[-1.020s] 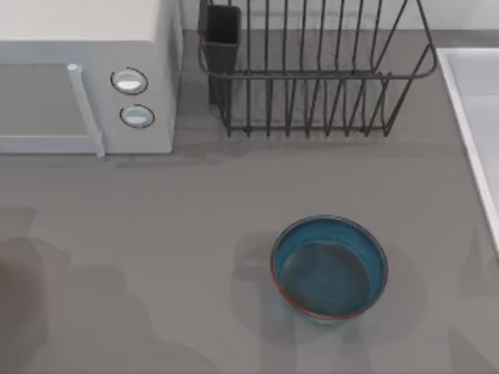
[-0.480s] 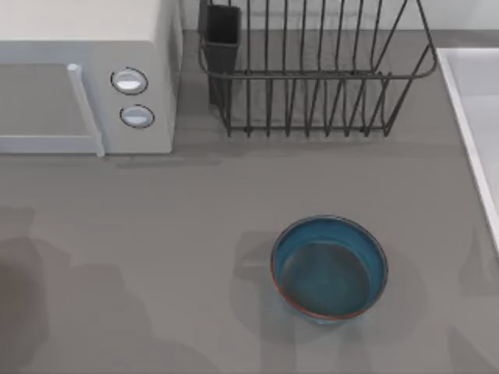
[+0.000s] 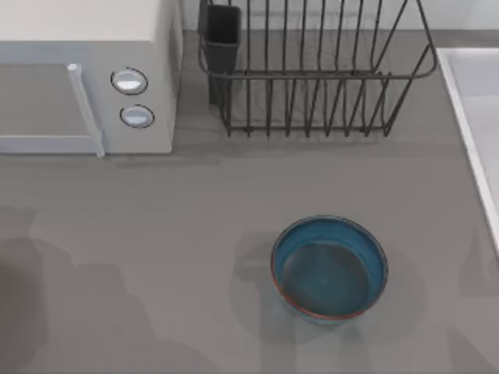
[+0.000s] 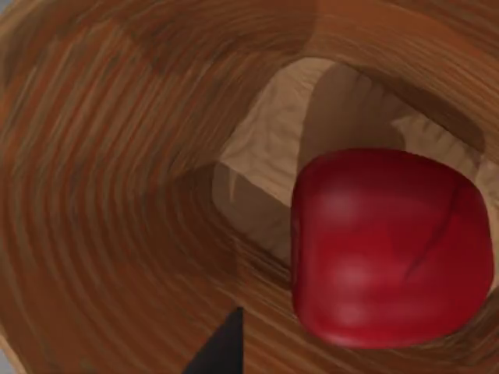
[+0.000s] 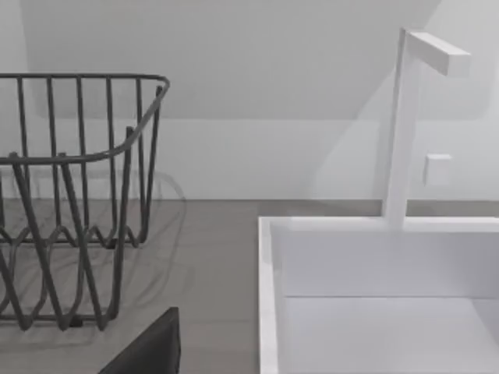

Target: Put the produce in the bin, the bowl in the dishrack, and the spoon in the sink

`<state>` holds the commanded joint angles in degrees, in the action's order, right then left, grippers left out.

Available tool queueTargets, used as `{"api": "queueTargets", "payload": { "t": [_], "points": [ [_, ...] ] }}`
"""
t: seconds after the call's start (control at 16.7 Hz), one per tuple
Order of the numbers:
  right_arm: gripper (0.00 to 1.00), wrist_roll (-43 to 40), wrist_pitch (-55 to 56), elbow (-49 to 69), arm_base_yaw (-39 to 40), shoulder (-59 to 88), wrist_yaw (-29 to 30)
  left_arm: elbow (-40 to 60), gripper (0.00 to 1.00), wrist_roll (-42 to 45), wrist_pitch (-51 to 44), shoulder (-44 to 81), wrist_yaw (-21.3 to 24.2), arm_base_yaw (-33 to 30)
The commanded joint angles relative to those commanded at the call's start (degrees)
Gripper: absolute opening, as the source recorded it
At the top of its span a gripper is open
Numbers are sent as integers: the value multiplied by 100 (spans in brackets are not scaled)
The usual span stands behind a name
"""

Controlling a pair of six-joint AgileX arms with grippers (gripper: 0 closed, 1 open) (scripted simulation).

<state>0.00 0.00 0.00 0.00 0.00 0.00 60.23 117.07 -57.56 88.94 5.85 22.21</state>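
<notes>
Deep inside a wooden bin, as the left wrist view has it, the produce lies red and glossy on the pale floor, just below the left pincer; whether that pincer is open or closed I cannot tell, nor for the right pincer, whose wrist view looks across at the dishrack and the white sink. On the grey tabletop the blue bowl stands upright, well short of the dishrack and nearer the sink side, so the right arm seems better placed to lift it straight back toward the rack.
</notes>
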Motion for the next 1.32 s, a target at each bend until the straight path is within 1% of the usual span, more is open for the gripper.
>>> {"api": "queueTargets", "payload": {
  "t": [0.06, 0.6, 0.78, 0.9, 1.02, 1.14, 1.32],
  "points": [
    [100, 0, 0, 0, 0, 0, 0, 0, 100, 0, 0, 0, 0, 0],
    [100, 0, 0, 0, 0, 0, 0, 2, 100, 0, -1, -4, 0, 6],
    [100, 0, 0, 0, 0, 0, 0, -158, 100, -318, 209, -243, -13, -80],
    [100, 0, 0, 0, 0, 0, 0, -410, 100, -827, 504, -656, -28, -205],
    [100, 0, 0, 0, 0, 0, 0, -778, 100, -1573, 893, -1260, -47, -373],
    [100, 0, 0, 0, 0, 0, 0, -1256, 100, -2557, 1357, -2015, -70, -576],
    [100, 0, 0, 0, 0, 0, 0, -2138, 100, -4437, 2137, -3341, -115, -923]
  ]
}}
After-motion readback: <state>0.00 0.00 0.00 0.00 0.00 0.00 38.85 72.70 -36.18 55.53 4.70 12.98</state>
